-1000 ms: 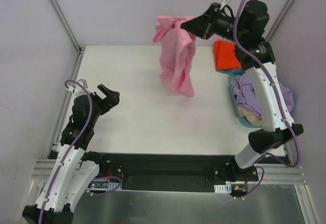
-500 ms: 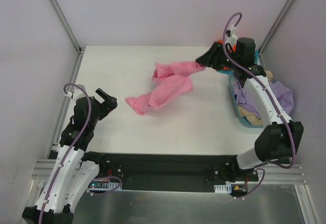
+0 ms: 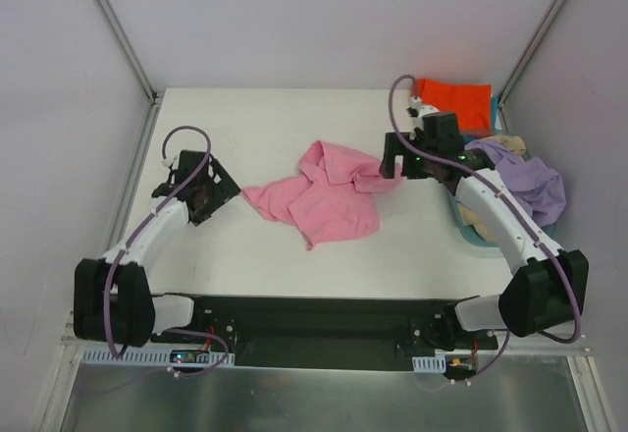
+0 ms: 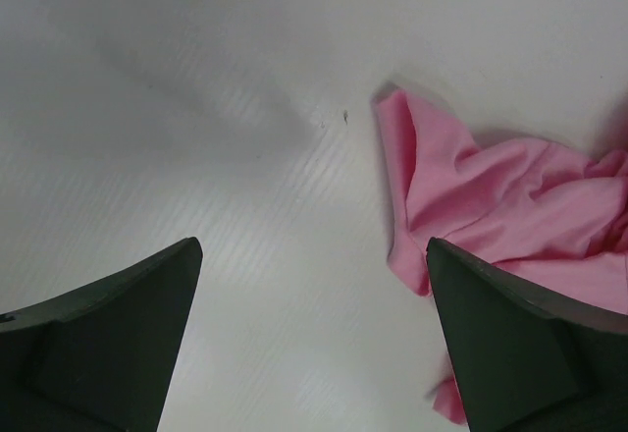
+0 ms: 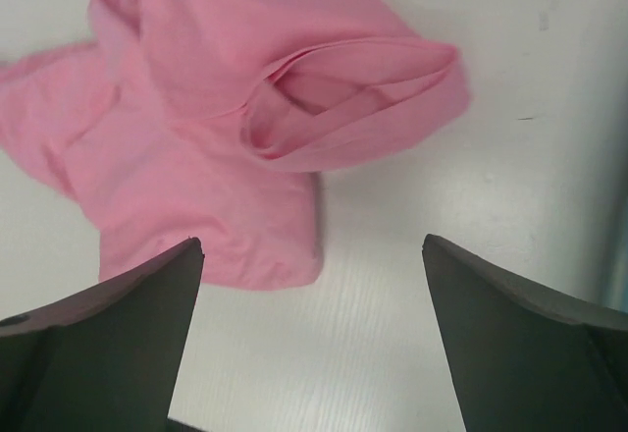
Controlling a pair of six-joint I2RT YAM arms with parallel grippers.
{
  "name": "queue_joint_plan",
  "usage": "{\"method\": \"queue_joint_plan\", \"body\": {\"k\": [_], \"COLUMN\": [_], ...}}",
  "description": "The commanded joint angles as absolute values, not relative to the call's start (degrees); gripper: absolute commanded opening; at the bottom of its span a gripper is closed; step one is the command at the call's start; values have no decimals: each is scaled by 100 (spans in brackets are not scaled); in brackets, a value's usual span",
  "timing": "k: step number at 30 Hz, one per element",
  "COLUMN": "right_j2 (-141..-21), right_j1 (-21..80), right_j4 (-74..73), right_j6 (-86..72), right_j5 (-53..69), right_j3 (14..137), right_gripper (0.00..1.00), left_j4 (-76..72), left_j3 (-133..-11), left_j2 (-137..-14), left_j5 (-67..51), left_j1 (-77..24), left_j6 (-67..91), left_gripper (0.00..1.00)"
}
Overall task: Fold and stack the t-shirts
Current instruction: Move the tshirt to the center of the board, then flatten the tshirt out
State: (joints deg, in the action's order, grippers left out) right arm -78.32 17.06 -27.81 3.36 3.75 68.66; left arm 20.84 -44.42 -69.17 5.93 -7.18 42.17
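Well, left arm: reaches out low over the left part of the table (image 3: 255,118), its forearm running toward the table's middle.
Left gripper (image 3: 214,192): jaws spread wide with nothing between them, near the leftmost tip of the cloth but apart from it.
Left wrist view: the left gripper (image 4: 312,247) hangs over bare white surface; a pointed pink corner (image 4: 491,196) lies ahead and to the right, just beside the right finger (image 4: 520,344).
Pink t-shirt (image 3: 319,196): crumpled and unfolded, lying flat on the middle of the table between the two grippers.
Right arm: bends in from the right side, wrist pointing left at the cloth's right edge.
Right gripper (image 3: 391,165): jaws wide, gripping nothing.
Right wrist view: the right gripper (image 5: 309,245) sits above the shirt (image 5: 196,147), and an open hem loop (image 5: 363,98) shows here that the top view does not resolve.
Orange-red t-shirt (image 3: 453,101): a folded rectangle at the far right corner.
Basket (image 3: 473,243): on the right edge, holding the lavender t-shirt (image 3: 530,182) draped over its rim and the beige t-shirt (image 3: 478,222).
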Motion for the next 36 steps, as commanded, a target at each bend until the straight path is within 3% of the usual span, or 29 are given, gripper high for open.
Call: {"method": "queue_joint_plan", "body": {"k": [1,8,11,12,13,15,19,20,21,32,35,36], "right_j2": [-8014,-8849,-9060,-9122,-9193,-9429,-9861,-9922,-10036,-10888,-11065,-11048], "right_j1": [2793,4620,5026,5097,5167,5299,5528,5598,5616,5625,5555,5520], "right_j4": [-2988,-3076,-3050,-3050,-3059,-3154,-3427,-3436,-3419,-3243,-3225,-3208], "right_j6": [747,756,800,774,739,484,343,351,325,18,-263,-307], "right_j5": [333,203,202,176,71,35,-446,-500,-536,-53,-114,-114], "right_j3": [6864,7084,7119,7128,7154,7224,7584,7602,7611,7972,8042,7990], "right_gripper": [99,99,100,99,100,100,99,100,99,65,47,36], "left_j4": [1372,985,958,915,879,774,686,686,686,642,642,642], "left_j3": [-5026,-5686,-5888,-5958,-5985,-6012,-6003,-6020,-6047,-5573,-5388,-5318], "left_j2": [-7996,-9438,-9896,-10088,-10159,-10300,-10415,-10459,-10511,-9994,-9774,-9669], "left_j5": [-386,-1203,-1309,-1414,-1485,-1573,-1573,-1608,-1634,-1284,-1117,-1038], "left_j1": [-431,-369,-378,-378,-387,-430,-554,-562,-562,-562,-562,-562], "left_j6": [4130,4315,4377,4386,4386,4368,4281,4254,4237,4201,4175,4175], "left_gripper": [99,96,84,79,65,55,24,4,0,0,0,0]}}
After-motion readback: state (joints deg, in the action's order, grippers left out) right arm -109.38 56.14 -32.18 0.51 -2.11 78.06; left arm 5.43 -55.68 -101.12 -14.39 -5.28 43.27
